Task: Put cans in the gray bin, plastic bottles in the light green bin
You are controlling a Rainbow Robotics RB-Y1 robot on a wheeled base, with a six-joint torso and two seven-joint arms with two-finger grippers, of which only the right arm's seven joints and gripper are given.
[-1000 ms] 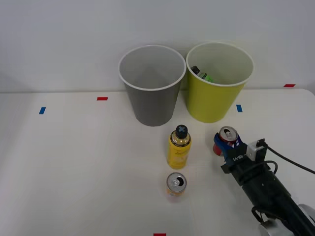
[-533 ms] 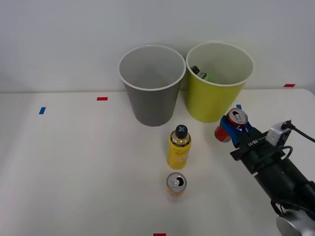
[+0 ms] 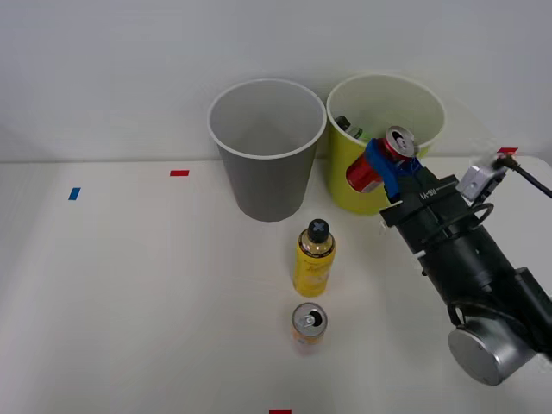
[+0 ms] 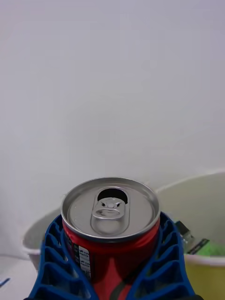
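- red can (image 3: 369, 168) clamped btw blue fingers (image 4: 56, 262) of right gripper (image 3: 385, 164), lifted off table, tilted, in front of light green bin (image 3: 379, 185)
- green bottle (image 3: 355, 132) inside that bin
- gray bin (image 3: 266, 172) beside it
- yellow bottle (image 3: 314, 259) upright, orange can (image 3: 308, 323) near it, both on table (image 3: 129, 285)

Gray bin (image 3: 266, 151) left of light green bin (image 3: 379, 185)

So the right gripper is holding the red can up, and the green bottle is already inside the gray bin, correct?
Not quite. In the front view the green bottle lies inside the light green bin, not the gray bin. The right gripper does hold the red can up.
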